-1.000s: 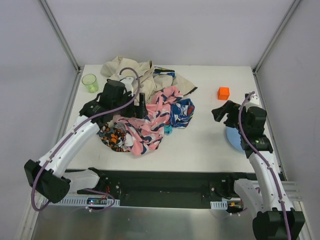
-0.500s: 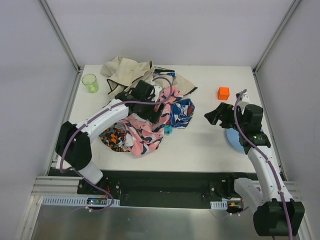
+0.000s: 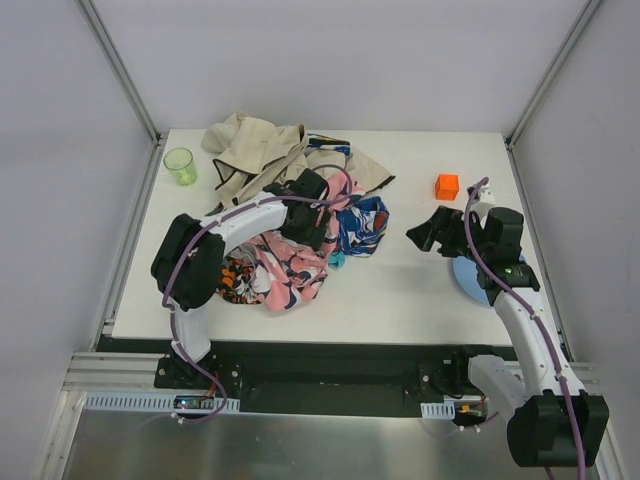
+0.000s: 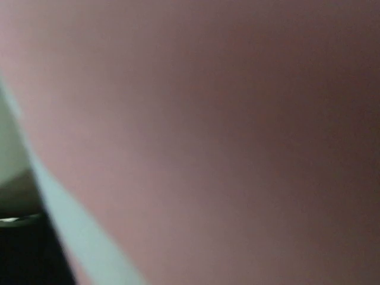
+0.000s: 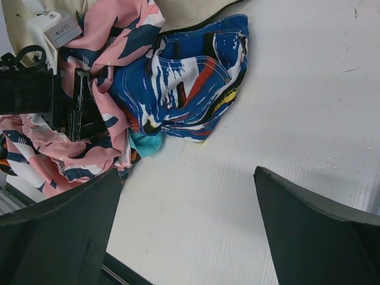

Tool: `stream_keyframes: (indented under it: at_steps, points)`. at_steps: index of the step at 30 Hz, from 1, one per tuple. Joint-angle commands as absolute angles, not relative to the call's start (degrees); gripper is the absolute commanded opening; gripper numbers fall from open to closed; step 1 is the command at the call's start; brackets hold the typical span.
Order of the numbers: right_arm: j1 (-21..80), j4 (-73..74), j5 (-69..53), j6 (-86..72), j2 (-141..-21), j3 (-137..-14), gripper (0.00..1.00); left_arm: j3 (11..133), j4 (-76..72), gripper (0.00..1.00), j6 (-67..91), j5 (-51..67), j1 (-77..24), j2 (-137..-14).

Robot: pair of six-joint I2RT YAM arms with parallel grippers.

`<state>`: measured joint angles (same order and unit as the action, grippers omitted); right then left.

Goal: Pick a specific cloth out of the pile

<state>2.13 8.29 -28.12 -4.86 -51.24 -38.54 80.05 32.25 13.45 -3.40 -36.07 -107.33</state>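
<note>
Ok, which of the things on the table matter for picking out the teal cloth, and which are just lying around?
In the job: teal cloth, peeking out under the pile; left gripper, buried in it.
Lying about: green cup; orange cube; light blue plate.

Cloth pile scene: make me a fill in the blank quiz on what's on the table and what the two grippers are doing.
The plain cloth peeking from under the blue patterned garment is ___. The right gripper hangs over the table with its jaws ___. The left gripper is down in the ___. The cube is ___.
Missing words: turquoise; open; pile; orange.
</note>
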Motion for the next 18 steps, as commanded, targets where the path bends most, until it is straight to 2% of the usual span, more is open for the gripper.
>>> stream_keyframes:
  at_steps: [1, 3, 6, 8, 12, 14, 18]
  points:
    - [2.2, 6.15, -30.32, -3.52, -51.33, -39.81, 0.96, 82.08, 32.87, 0.66, 18.36, -4.83, -36.3, -112.32]
    - [2.2, 6.24, -30.41, -3.52, -51.07, -39.73, 0.96, 83.05, 33.05, 0.47, 19.16, -5.45, -36.3, -113.72]
    - [2.2, 6.24, -30.41, -3.43, -50.63, -39.55, 0.96, 84.11, 33.48, 0.31, 20.65, -6.59, -36.3, -115.48]
    - [2.2, 6.24, -30.32, -3.51, -50.19, -39.46, 0.96, 84.64, 34.01, 0.0, 21.7, -7.82, -36.3, -116.1]
    - [3.16, 3.53, -34.87, -3.96, -51.76, -38.59, 0.96, 84.46, 34.37, 0.0, 24.25, -12.73, -36.21, -110.76]
    - [6.92, 3.69, -36.21, -2.38, -53.6, -39.19, 0.96, 85.25, 34.45, 0.0, 24.17, -14.67, -36.21, -106.37]
    - [21.49, 7.38, -23.94, 3.24, -58.0, -41.74, 0.96, 86.4, 34.54, 0.0, 23.73, -17.4, -36.21, -98.19]
